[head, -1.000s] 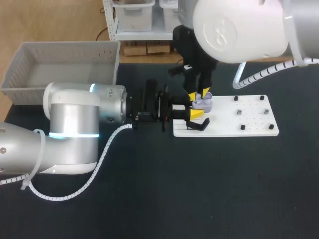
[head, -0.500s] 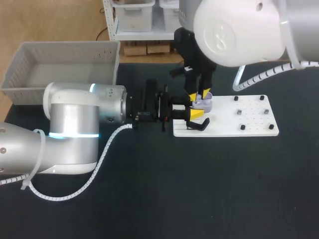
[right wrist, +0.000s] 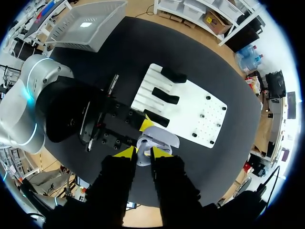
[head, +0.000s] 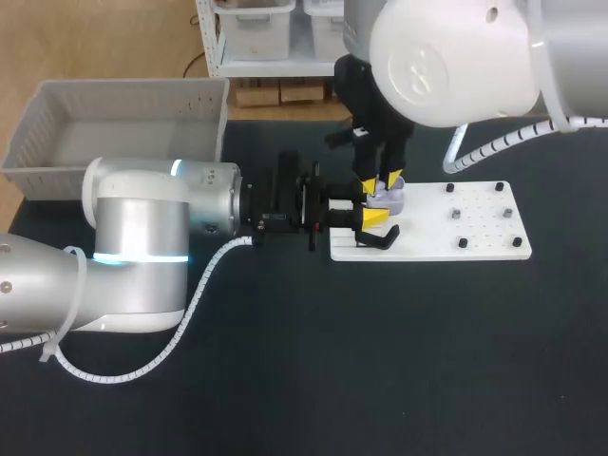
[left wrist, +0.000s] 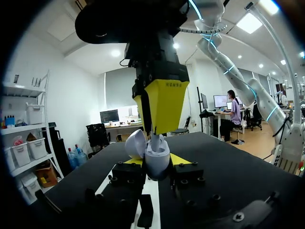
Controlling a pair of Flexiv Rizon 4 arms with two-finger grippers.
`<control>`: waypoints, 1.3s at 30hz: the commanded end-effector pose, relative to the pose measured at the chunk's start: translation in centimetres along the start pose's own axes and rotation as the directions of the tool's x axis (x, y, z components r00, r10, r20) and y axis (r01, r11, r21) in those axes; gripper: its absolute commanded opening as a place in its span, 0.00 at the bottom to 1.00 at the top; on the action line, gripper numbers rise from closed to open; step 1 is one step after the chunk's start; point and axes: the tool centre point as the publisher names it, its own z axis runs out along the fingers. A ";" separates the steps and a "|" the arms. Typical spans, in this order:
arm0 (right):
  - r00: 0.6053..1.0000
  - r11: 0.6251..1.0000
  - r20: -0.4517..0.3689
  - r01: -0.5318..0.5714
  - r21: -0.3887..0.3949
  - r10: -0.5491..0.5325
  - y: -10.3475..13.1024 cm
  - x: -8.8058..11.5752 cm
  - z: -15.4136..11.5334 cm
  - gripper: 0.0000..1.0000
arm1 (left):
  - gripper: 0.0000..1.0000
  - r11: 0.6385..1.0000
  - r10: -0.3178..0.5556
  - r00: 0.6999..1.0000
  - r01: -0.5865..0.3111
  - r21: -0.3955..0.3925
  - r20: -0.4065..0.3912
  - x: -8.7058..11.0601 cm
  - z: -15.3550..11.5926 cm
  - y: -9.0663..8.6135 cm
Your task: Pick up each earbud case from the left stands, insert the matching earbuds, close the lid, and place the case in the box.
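Slight rightward nudge of the right gripper (head: pixel 381 182) since a second ago; no shift in the left gripper (head: pixel 371 211). Small print on a yellow tip, too small to read. Lilac earbud case (left wrist: pixel 157 161), lid open, pinched between the left gripper's tips above the left end of the white stand board (head: pixel 475 242). Directly above, right gripper nearly closed, seemingly pinching a white earbud (left wrist: pixel 155 139) into the case.

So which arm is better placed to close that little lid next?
Right: the right gripper hangs directly above the open earbud case, so it could probably press the lid down. The left gripper is busy, its fingers clamping the case from both sides.
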 end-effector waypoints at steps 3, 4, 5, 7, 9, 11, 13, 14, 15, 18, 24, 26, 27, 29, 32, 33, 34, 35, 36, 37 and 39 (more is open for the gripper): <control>1.000 1.000 0.000 0.001 -0.003 -0.001 -0.1 -0.2 0.2 0.00 | 0.00 1.000 0.003 1.000 -0.003 -0.006 0.001 0.0 0.0 -0.2; 1.000 1.000 -0.001 0.001 -0.004 -0.001 -0.1 -0.3 0.3 0.00 | 0.00 1.000 0.003 1.000 -0.003 -0.006 0.001 0.0 0.0 -0.2; 1.000 1.000 -0.002 0.001 -0.004 -0.001 -0.1 -0.3 0.3 0.00 | 0.00 1.000 0.003 1.000 -0.003 -0.006 0.001 0.0 0.0 -0.2; 1.000 1.000 -0.003 0.002 -0.004 -0.002 -0.2 -0.3 0.3 0.00 | 0.00 1.000 0.003 1.000 -0.003 -0.006 0.001 0.0 0.0 -0.2; 1.000 1.000 -0.004 0.002 -0.004 -0.003 -0.2 -0.4 0.4 0.00 | 0.00 1.000 0.003 1.000 -0.003 -0.006 0.001 0.0 0.0 -0.2; 1.000 1.000 -0.006 0.003 -0.003 -0.003 -0.2 -0.4 0.5 0.00 | 0.00 1.000 0.003 1.000 -0.003 -0.006 0.001 0.0 0.0 -0.2; 1.000 1.000 -0.008 0.003 -0.003 -0.003 -0.2 -0.5 0.6 0.00 | 0.00 1.000 0.003 1.000 -0.003 -0.006 0.001 0.0 0.0 -0.2; 1.000 1.000 -0.009 0.002 -0.003 -0.002 -0.3 -0.5 0.6 0.00 | 0.00 1.000 0.003 1.000 -0.003 -0.006 0.001 0.0 0.0 -0.2; 1.000 1.000 -0.010 0.002 -0.003 -0.002 -0.3 -0.5 0.7 0.00 | 0.00 1.000 0.003 1.000 -0.003 -0.006 0.001 0.0 0.0 -0.2; 1.000 1.000 -0.013 0.000 -0.002 0.000 -0.3 -0.6 0.8 0.00 | 0.00 1.000 0.003 1.000 -0.003 -0.006 0.001 0.0 0.0 -0.2; 1.000 1.000 -0.018 -0.004 -0.003 0.004 -0.4 -0.6 1.0 0.15 | 0.00 1.000 0.003 1.000 -0.003 -0.006 0.001 0.0 0.0 -0.2; 1.000 1.000 -0.020 -0.005 -0.004 0.005 -0.4 -0.5 0.8 0.76 | 0.00 1.000 0.003 1.000 -0.003 -0.006 0.001 0.0 0.0 -0.2; 1.000 1.000 -0.020 -0.006 -0.005 0.006 -0.3 -0.3 0.6 1.00 | 0.00 1.000 0.003 1.000 -0.003 -0.006 0.001 0.0 0.0 -0.2; 1.000 1.000 -0.015 -0.004 -0.005 0.004 -0.3 0.0 0.2 1.00 | 0.00 1.000 0.003 1.000 -0.003 -0.006 0.001 0.0 0.0 -0.2; 1.000 1.000 0.000 -0.006 -0.008 0.006 -0.5 0.7 -0.6 1.00 | 0.00 1.000 0.003 1.000 -0.003 -0.006 0.001 0.0 0.0 -0.2; 1.000 1.000 0.010 -0.007 -0.018 0.008 -0.5 0.9 -0.9 1.00 | 0.00 1.000 0.003 1.000 -0.003 -0.006 0.001 0.0 0.0 -0.2; 1.000 1.000 0.021 -0.010 -0.026 0.011 -0.6 1.0 -1.3 1.00 | 0.00 1.000 0.003 1.000 -0.003 -0.006 0.001 0.0 0.0 -0.2; 0.999 0.999 0.036 -0.016 -0.033 0.018 -0.8 1.1 -1.7 1.00 | 0.00 1.000 0.003 1.000 -0.003 -0.006 0.001 0.0 0.0 -0.2; 0.998 0.999 0.053 -0.023 -0.047 0.026 -1.0 1.1 -2.2 1.00 | 0.00 1.000 0.003 1.000 -0.003 -0.006 0.001 0.0 0.0 -0.2; 0.997 0.998 0.071 -0.038 -0.057 0.042 -1.2 1.0 -2.7 1.00 | 0.00 1.000 0.003 1.000 -0.003 -0.006 0.001 0.0 0.0 -0.2; 0.990 0.995 0.108 -0.086 -0.053 0.091 -1.9 0.7 -3.5 1.00 | 0.00 1.000 0.003 1.000 -0.003 -0.006 0.001 0.0 0.0 -0.2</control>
